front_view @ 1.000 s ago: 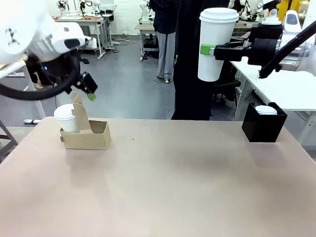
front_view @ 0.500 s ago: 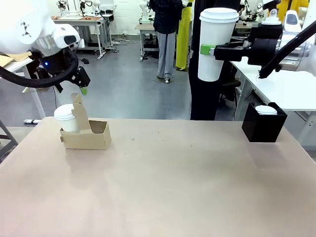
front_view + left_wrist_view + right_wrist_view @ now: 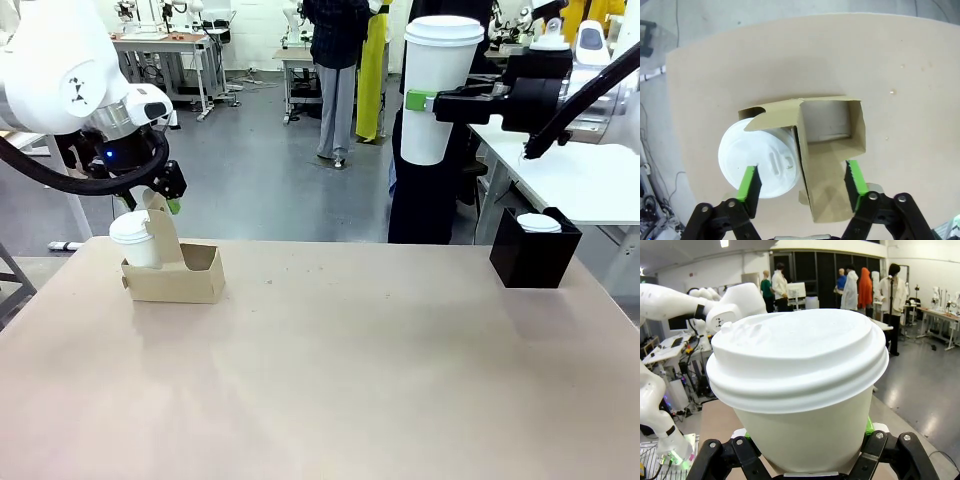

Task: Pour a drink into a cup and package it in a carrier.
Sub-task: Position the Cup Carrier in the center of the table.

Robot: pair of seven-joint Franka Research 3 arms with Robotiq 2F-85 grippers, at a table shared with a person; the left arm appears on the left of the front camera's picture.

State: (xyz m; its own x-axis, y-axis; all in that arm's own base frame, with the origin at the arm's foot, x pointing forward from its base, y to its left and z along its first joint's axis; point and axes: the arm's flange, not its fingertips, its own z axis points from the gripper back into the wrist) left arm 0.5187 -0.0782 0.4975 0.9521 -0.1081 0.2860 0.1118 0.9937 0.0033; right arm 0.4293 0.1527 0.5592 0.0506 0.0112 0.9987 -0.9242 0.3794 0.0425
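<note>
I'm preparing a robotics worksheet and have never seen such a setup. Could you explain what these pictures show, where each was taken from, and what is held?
These are two white robot arms at a tan table. The wide picture looks across it from between the arms; the other two come from cameras on each wrist, looking along the fingers. The right gripper holds a lidded white paper cup up in the air. The left gripper, jaws open, hovers over a brown cardboard carrier; one pocket holds a second lidded cup, the other is empty. A black box with something white on top stands at the table's right.
</note>
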